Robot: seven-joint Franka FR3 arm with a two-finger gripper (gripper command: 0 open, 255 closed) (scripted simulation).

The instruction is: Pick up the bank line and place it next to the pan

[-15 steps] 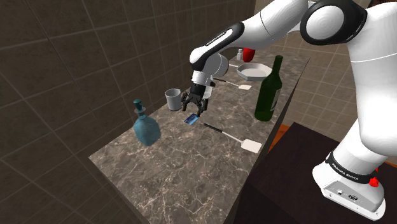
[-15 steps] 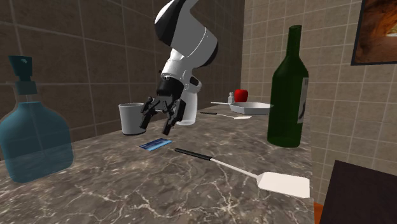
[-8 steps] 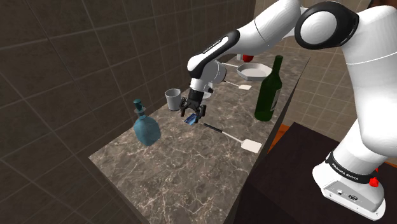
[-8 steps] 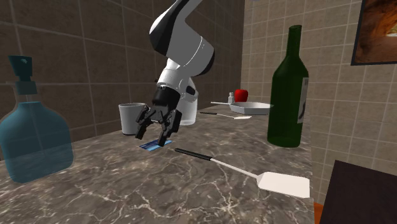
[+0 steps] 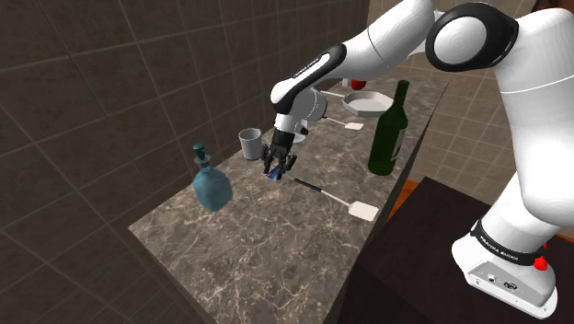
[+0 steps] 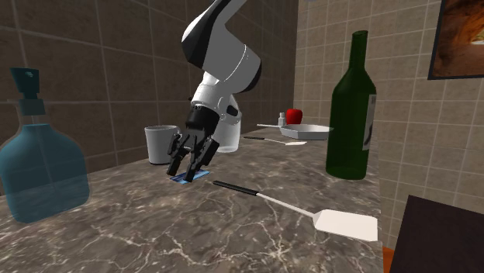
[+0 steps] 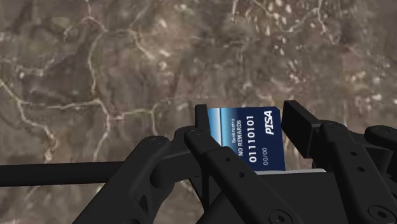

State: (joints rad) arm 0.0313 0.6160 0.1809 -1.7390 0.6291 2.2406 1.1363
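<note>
The bank card (image 7: 249,139) is small and dark blue with white print, and it lies flat on the marble counter (image 5: 267,248). My black gripper (image 7: 248,127) is shut on it, one finger pressing each side. In the shoulder view the gripper (image 5: 279,166) reaches down to the counter beside the grey cup (image 5: 249,143), with the card (image 5: 275,172) at its tips. From the second exterior view the card (image 6: 184,177) peeks out under the gripper (image 6: 188,171). The white pan (image 5: 366,99) lies at the counter's far end, well away from the gripper.
A tall green bottle (image 5: 388,129) stands by the counter's edge. A blue flask (image 5: 210,182) is on the shoulder view's left. A white spatula (image 5: 338,198) lies close to the gripper, and another (image 5: 340,121) lies by the pan. A red object (image 6: 293,116) sits behind the pan.
The gripper came down over the card lying on the counter, and its open fingers closed on the card. The card still lies flat.
</note>
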